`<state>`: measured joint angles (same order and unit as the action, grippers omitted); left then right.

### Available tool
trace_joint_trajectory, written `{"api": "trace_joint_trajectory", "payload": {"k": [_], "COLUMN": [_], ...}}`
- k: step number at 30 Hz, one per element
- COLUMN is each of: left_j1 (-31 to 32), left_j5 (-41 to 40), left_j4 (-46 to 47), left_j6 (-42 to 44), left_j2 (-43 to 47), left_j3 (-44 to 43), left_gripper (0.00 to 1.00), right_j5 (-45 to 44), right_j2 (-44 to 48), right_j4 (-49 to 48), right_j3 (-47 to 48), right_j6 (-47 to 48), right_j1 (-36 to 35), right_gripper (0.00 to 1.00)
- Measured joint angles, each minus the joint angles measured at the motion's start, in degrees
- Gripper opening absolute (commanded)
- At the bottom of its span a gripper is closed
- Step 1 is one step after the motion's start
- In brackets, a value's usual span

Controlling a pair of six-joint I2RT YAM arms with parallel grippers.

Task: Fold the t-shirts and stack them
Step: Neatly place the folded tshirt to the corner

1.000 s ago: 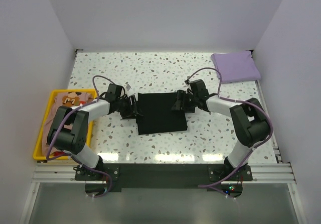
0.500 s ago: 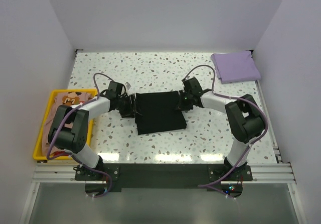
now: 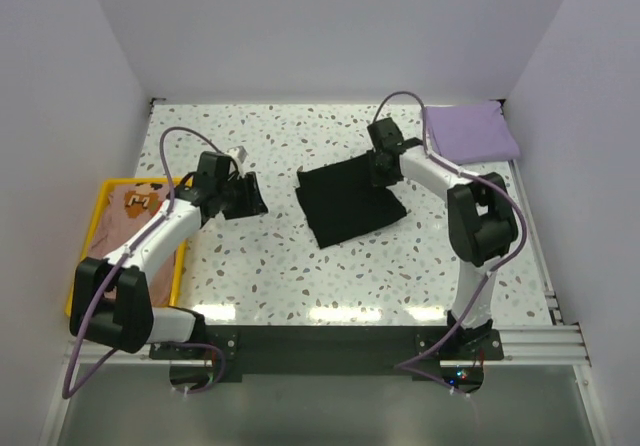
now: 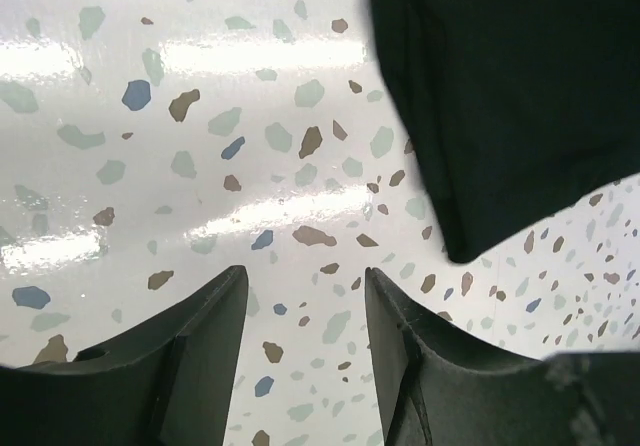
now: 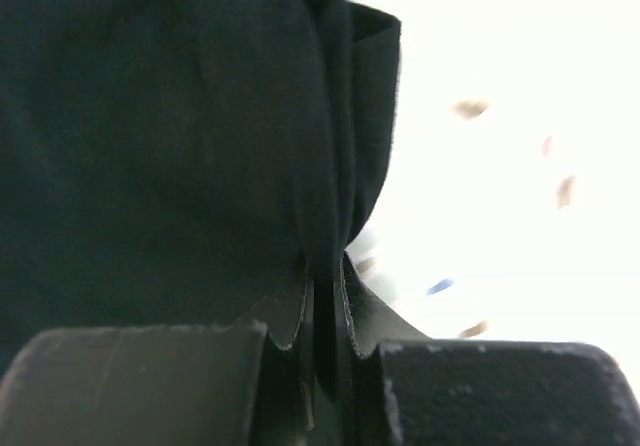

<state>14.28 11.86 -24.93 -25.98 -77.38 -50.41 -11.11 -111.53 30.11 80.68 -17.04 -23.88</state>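
Clamps the right gripper [image 5: 322, 284] shut on the folded black t-shirt [image 3: 350, 204], mid-table, at its one-o'clock edge, probably for hauling toward the lavender t-shirt [image 3: 470, 132] at two o'clock to stack. Holds the left gripper [image 4: 305, 296] open-jawed at nine o'clock, clear of cloth.

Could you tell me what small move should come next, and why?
Probably draw the folded black t-shirt toward the lavender t-shirt in the far right corner: the right tool is shut on its edge, while the left tool hangs open, clear of it.
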Motion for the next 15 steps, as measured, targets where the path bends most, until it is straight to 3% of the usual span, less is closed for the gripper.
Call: {"api": "trace_joint_trajectory", "payload": {"k": [15], "left_j1": [0.0], "left_j5": [0.3], "left_j4": [-0.6], "left_j6": [2.9], "left_j2": [2.0], "left_j3": [1.6], "left_gripper": [0.54], "right_j5": [-7.7], "right_j2": [-18.0], "right_j4": [6.3], "right_j3": [39.7], "right_j6": [23.7], "right_j1": [14.6], "right_gripper": [0.0]}}
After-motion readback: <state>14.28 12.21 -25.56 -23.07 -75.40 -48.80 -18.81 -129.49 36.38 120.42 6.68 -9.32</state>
